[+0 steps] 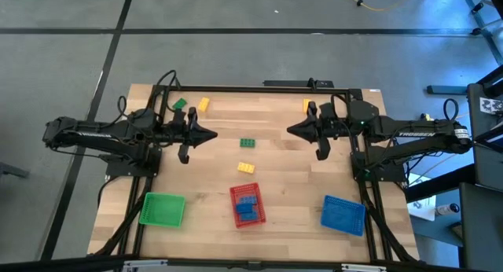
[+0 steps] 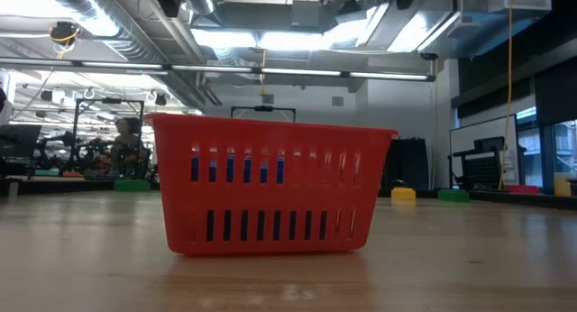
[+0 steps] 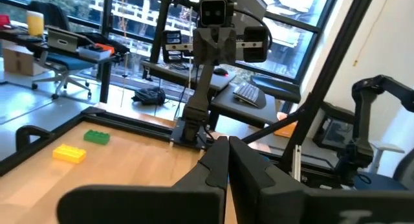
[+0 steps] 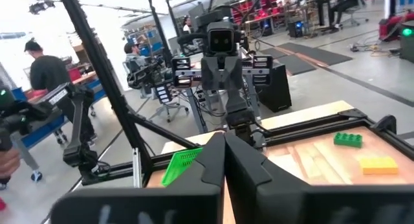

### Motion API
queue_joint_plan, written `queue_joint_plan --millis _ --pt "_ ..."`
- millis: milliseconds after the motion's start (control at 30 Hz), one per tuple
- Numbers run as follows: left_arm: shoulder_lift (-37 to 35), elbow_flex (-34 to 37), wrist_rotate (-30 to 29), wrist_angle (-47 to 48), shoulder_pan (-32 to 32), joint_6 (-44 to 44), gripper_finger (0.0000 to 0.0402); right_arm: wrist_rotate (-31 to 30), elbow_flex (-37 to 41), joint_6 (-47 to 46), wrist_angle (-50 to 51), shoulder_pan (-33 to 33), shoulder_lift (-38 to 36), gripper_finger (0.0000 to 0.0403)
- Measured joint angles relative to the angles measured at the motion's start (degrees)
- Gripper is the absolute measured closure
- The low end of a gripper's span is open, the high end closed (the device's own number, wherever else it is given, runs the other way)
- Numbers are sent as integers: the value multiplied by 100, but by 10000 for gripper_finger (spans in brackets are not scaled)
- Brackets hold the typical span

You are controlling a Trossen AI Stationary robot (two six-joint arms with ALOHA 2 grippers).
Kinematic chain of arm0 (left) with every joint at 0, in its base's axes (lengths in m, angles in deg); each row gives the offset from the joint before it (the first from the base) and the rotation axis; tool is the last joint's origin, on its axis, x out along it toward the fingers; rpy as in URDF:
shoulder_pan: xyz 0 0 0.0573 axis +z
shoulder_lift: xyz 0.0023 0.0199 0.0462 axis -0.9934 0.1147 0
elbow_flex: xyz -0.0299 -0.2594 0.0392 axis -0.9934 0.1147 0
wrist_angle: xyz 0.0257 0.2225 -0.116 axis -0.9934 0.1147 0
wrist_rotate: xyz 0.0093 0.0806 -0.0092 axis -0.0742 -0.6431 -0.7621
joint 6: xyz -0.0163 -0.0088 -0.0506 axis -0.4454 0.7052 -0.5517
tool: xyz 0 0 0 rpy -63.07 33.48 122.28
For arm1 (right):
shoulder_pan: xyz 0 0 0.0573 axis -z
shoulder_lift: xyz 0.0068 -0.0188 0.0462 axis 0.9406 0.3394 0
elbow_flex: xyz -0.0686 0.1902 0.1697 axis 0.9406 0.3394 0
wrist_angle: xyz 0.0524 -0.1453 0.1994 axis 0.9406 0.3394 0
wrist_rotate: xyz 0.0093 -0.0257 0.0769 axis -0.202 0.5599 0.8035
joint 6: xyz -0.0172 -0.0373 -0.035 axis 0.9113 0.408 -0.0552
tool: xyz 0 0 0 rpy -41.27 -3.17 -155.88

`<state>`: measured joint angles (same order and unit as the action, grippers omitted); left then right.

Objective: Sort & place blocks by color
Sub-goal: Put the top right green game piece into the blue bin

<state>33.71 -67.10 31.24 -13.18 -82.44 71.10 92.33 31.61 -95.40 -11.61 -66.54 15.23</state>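
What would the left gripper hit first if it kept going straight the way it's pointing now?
Probably the right gripper. The left gripper, shut, points across the table straight at it, raised, and the left wrist view shows nothing between them. The green block seems to lie below that line.

wooden table (image 1: 283,185), trays (image 1: 162,209) (mesh), blocks (image 1: 248,142)

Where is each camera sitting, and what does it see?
High: above, looking down on table, both arms, three trays.
Low: at tabletop height, facing the red tray; no arm shows.
Left wrist: on the left arm, past its shut end effector toward the right arm.
Right wrist: on the right arm, past its shut end effector toward the left arm.
Shared: high and low both show the red tray.
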Motion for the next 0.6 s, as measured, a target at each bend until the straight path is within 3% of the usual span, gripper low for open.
queue_joint_plan --millis 133,267,600 --pt "0 -1 -20 -2 2 -2 401 -58 0 29 5 2 0 380" --pt "0 -1 64 -4 2 -30 400 -161 0 45 189 0 0 342" --pt "0 -4 146 -11 2 -200 401 -808 0 -107 732 2 -2 143"
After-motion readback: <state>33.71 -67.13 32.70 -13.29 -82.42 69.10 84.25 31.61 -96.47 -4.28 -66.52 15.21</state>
